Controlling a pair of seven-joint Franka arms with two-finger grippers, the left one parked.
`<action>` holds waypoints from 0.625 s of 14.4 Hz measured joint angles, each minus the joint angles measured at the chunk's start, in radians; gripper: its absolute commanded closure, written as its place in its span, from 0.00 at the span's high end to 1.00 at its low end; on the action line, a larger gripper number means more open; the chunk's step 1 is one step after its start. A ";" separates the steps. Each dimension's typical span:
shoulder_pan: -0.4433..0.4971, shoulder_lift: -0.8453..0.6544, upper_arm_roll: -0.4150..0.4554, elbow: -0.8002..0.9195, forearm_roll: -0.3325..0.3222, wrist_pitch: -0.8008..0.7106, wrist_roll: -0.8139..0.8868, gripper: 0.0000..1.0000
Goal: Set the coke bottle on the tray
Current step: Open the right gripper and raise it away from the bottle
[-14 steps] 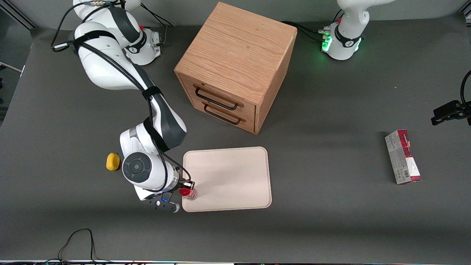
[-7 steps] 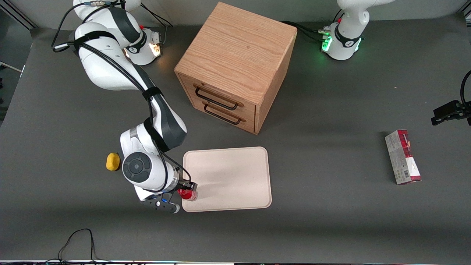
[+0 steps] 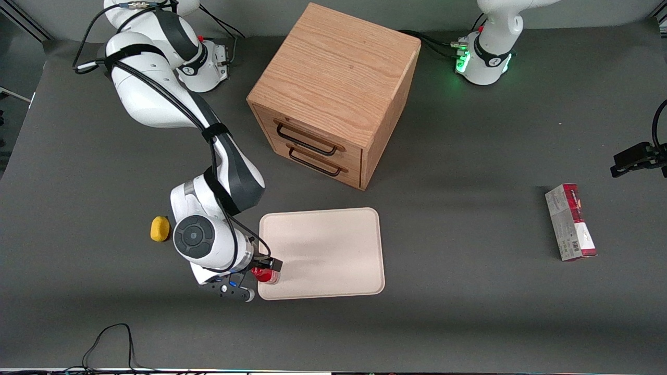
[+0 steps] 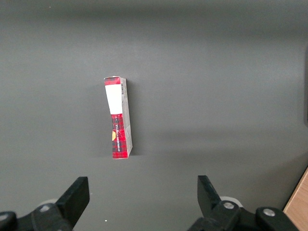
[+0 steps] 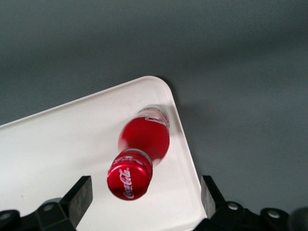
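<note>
A small yellow oval lump (image 3: 160, 228) lies on the dark grey table (image 3: 469, 312) toward the working arm's end, beside the right arm's wrist. The right arm's gripper (image 3: 266, 266) hovers just over the tray's corner nearest the front camera, its black fingers (image 5: 79, 195) spread apart, standing clear of the bottle on either side. The tiny coke bottle with a red cap, red label and clear base (image 5: 140, 149) stands upright on the large flat pale cream-pink rectangular tray (image 3: 333, 250), close to that rounded corner and just inside the low rim. A light oak cabinet with two drawers (image 3: 333, 94) sits farther from the camera than the tray. A red-and-grey rectangular carton (image 3: 570, 222) lies flat toward the parked arm's end.
</note>
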 measured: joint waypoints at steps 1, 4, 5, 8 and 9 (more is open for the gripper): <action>0.000 -0.002 0.000 0.002 -0.007 -0.004 0.000 1.00; 0.000 -0.035 0.000 0.005 -0.018 -0.084 -0.009 1.00; 0.000 -0.058 0.000 0.005 -0.018 -0.124 -0.026 1.00; -0.014 -0.180 -0.001 -0.047 -0.005 -0.237 -0.104 1.00; -0.028 -0.243 -0.001 -0.105 0.008 -0.244 -0.141 1.00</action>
